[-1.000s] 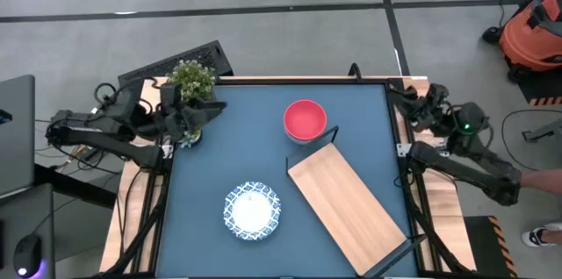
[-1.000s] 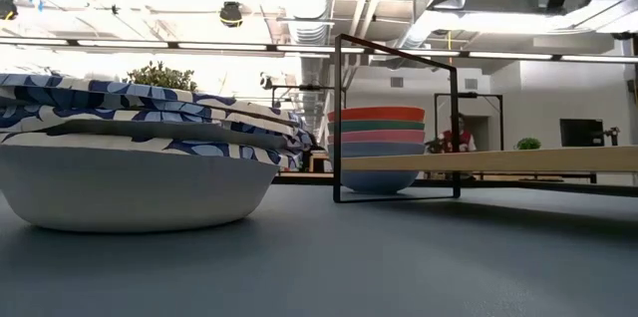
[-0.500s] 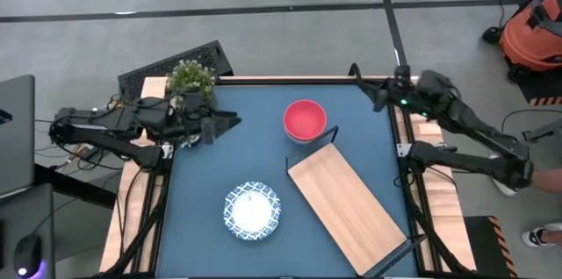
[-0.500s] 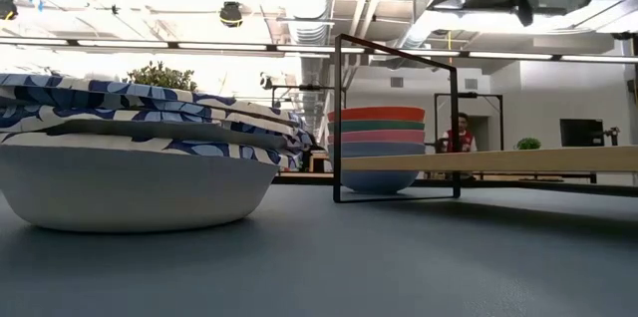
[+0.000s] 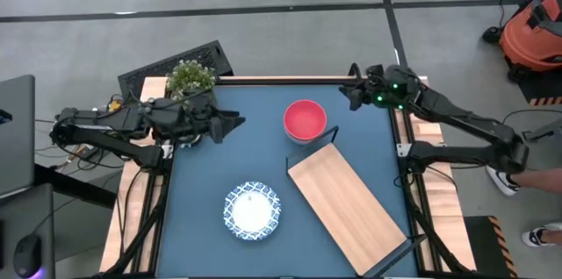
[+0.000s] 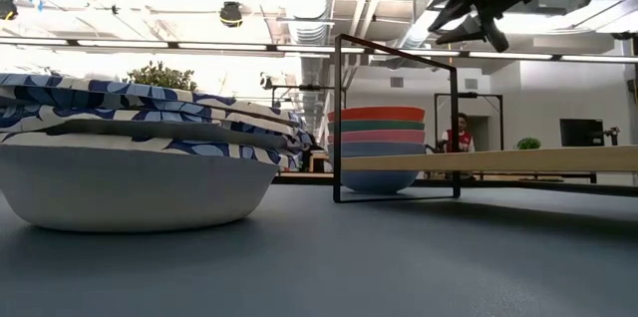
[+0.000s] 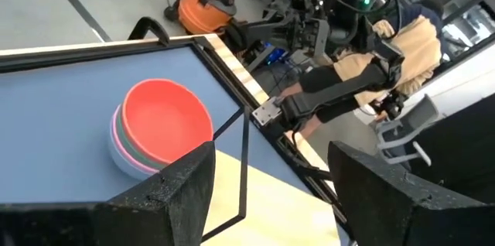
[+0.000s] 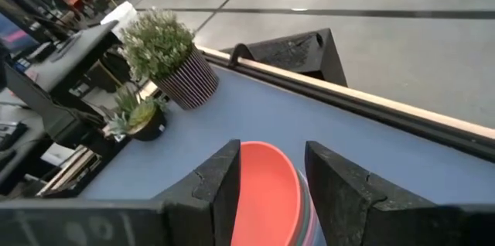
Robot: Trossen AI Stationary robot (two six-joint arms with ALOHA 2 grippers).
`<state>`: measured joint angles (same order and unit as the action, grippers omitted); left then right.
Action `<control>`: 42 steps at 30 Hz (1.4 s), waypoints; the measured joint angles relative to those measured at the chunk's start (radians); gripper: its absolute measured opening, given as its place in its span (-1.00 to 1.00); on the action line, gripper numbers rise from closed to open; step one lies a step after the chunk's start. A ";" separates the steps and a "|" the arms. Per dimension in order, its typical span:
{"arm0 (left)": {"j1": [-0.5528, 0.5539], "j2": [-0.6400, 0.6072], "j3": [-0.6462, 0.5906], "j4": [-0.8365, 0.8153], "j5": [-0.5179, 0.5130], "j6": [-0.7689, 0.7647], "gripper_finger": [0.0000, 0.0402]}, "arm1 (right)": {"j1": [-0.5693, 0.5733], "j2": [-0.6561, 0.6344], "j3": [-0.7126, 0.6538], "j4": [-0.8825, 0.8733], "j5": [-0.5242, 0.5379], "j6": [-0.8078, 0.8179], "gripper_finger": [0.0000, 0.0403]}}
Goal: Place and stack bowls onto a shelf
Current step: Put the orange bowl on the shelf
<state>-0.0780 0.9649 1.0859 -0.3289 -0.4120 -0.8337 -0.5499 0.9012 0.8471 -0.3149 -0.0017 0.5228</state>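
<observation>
Bowls [image 5: 305, 120] — smooth plain ones, red on top — sit nested beside the shelf's [image 5: 347, 207] wire end; patterned shallow ones [image 5: 252, 211] rest stacked on the tabletop. Nothing lies on the pale wood board — all work remains. Left gripper [image 5: 230, 123] and right gripper [image 5: 349, 96] hover spread, grasping nothing.

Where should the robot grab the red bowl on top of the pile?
Probably by its thin rim, coming down from above. The red bowl sits nested on the other bowls, so only its upturned lip stands clear. The right end effector, open, hovers nearest; the side facing it looks clear, while the shelf stands close on another.
</observation>
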 joint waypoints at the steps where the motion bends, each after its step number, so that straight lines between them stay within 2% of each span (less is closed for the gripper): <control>1: 0.000 0.000 0.000 -0.007 0.000 0.000 0.17 | 0.000 0.005 0.000 0.001 0.000 0.000 -0.16; 15: 0.000 0.004 -0.001 -0.130 -0.021 -0.017 0.17 | 0.000 0.092 0.000 0.008 0.000 0.053 -0.16; 20: 0.003 0.004 -0.001 -0.139 -0.023 0.006 0.17 | -0.005 0.176 0.102 -0.077 0.000 0.042 -0.23; 25: 0.003 0.004 -0.001 -0.138 -0.040 0.026 0.17 | -0.008 0.294 0.300 -0.283 -0.011 -0.099 -0.29; 30: 0.002 0.004 -0.001 -0.138 -0.048 0.068 0.17 | 0.016 0.407 0.410 -0.419 -0.023 -0.313 -0.30; 35: 0.002 0.004 -0.001 -0.138 -0.048 0.072 0.17 | 0.054 0.502 0.420 -0.459 -0.023 -0.335 -0.21; 42: 0.002 0.004 -0.001 -0.137 -0.048 0.078 0.17 | 0.062 0.651 0.420 -0.489 0.019 -0.245 0.06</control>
<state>-0.0757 0.9688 1.0851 -0.4661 -0.4600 -0.7558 -0.4884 1.5517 1.2667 -0.8037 0.0172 0.2777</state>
